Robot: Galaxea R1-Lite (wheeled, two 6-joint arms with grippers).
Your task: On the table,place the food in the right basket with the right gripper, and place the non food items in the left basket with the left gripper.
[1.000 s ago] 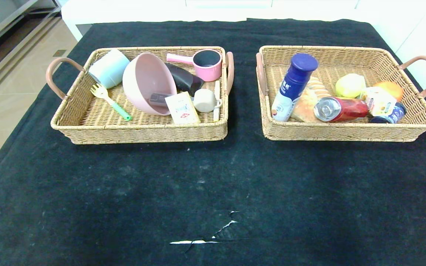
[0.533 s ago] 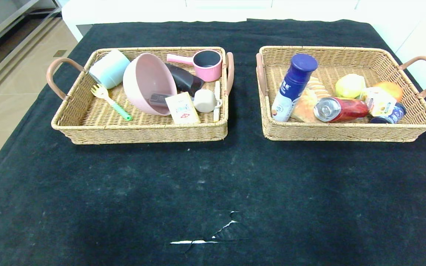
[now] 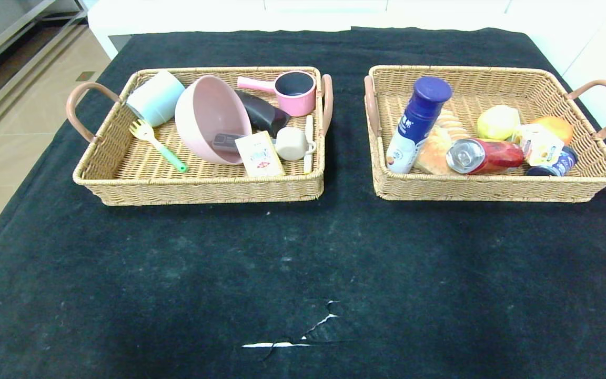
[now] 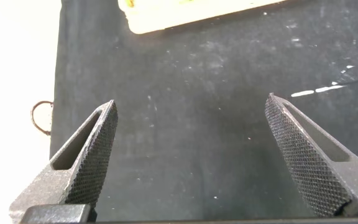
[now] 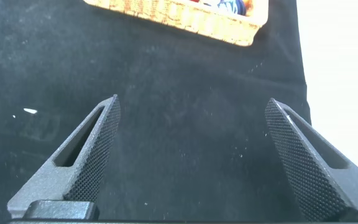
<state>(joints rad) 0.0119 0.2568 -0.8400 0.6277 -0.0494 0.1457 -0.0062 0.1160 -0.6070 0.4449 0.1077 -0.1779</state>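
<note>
The left wicker basket (image 3: pixel 124 179) holds non-food: a pale blue cup (image 3: pixel 154 98), a pink bowl (image 3: pixel 211 119), a pink pot (image 3: pixel 293 91), a fork (image 3: pixel 157 144), a small box (image 3: pixel 259 153) and a white mug (image 3: pixel 291 143). The right wicker basket (image 3: pixel 492 188) holds food: a blue-capped bottle (image 3: pixel 417 124), bread (image 3: pixel 437 143), a red can (image 3: pixel 484 156), a lemon (image 3: pixel 497 122) and an orange (image 3: pixel 555 125). Neither arm shows in the head view. My left gripper (image 4: pixel 191 107) and right gripper (image 5: pixel 192 107) are open and empty over bare black cloth.
A black cloth (image 3: pixel 303 273) covers the table, with a small tear (image 3: pixel 303 337) showing white near the front. The left basket's edge (image 4: pixel 185 15) and the right basket's corner (image 5: pixel 197 22) show far off in the wrist views. The floor lies beyond the table's left edge.
</note>
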